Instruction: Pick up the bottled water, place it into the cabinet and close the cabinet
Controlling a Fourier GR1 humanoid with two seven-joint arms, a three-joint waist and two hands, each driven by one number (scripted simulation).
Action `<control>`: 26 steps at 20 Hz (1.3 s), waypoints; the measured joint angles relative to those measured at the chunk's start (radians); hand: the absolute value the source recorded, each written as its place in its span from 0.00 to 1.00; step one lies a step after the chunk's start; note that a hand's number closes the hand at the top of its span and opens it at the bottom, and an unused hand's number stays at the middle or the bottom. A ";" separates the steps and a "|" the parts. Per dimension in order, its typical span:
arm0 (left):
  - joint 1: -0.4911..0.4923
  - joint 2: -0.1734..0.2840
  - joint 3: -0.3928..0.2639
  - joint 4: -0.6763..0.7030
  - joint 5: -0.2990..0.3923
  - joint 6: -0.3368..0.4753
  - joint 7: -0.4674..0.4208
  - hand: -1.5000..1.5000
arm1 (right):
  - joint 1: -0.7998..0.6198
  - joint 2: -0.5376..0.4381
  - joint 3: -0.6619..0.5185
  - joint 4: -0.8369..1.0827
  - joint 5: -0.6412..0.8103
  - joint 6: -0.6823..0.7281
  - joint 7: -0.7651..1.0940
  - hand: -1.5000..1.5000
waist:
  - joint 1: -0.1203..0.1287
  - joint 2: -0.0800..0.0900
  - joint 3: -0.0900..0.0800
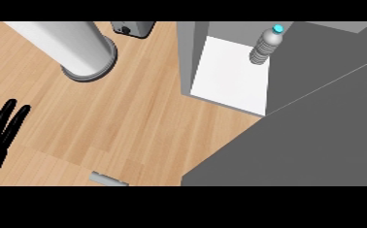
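Looking down, the bottled water (266,46) stands upright on the white shelf inside the cabinet (315,120), well away from the left hand (12,120), whose fingers rest straight at the left edge holding nothing; right hand's out of sight, so closing the door looks like what's left over the wooden bench (136,120)

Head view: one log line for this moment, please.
bottled water: upright inside cabinet | cabinet: open | left hand: open, at left edge, holds nothing | right hand: not in view
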 measured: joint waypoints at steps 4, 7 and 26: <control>-0.002 0.000 0.001 0.010 0.001 -0.006 0.001 0.00 | -0.108 0.047 -0.030 0.088 -0.021 -0.019 0.059 1.00 | -0.002 -0.006 0.002; -0.006 -0.001 0.000 0.011 0.004 -0.008 0.004 0.00 | -0.189 0.089 -0.039 0.157 -0.037 -0.036 0.109 1.00 | -0.002 -0.008 0.005; 0.008 -0.007 0.034 0.066 0.029 -0.032 -0.002 0.00 | -0.771 0.372 -0.236 0.763 0.059 -0.483 0.282 1.00 | -0.069 -0.037 0.027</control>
